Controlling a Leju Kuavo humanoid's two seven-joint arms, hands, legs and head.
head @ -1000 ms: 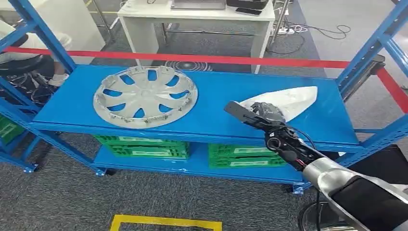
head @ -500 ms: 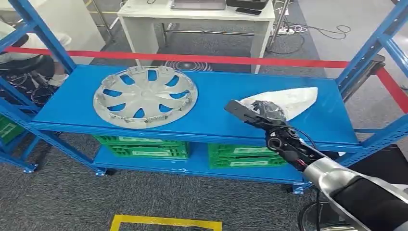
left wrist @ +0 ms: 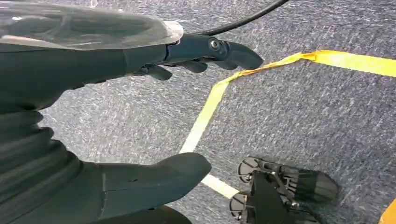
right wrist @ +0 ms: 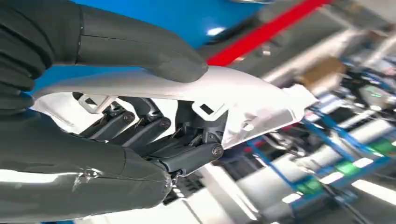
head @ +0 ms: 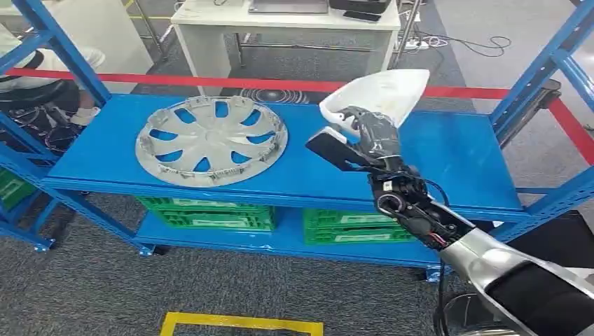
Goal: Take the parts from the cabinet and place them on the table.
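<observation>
My right hand [head: 368, 136] grips a white plastic shell part [head: 382, 94] and holds it raised above the blue shelf [head: 448, 157] of the cabinet. In the right wrist view the thumb [right wrist: 140, 46] presses on the outside of the white part [right wrist: 252, 107] while the dark fingers [right wrist: 154, 135] curl inside it. A silver wheel cover [head: 211, 138] lies flat on the left half of the shelf. My left hand [left wrist: 116, 107] hangs over grey carpet with fingers apart and nothing in it.
Green crates [head: 210, 213] sit on the lower shelf. Blue uprights [head: 539, 70] frame the cabinet on both sides. A red tape [head: 210, 82] runs behind it, with a white desk [head: 280, 31] beyond. Yellow floor tape [head: 242, 323] marks the carpet in front. A seated person's leg [head: 42, 91] shows at far left.
My right hand has lifted the white part off the shelf and tipped it upward; it lay on the shelf before. The wheel cover has not moved.
</observation>
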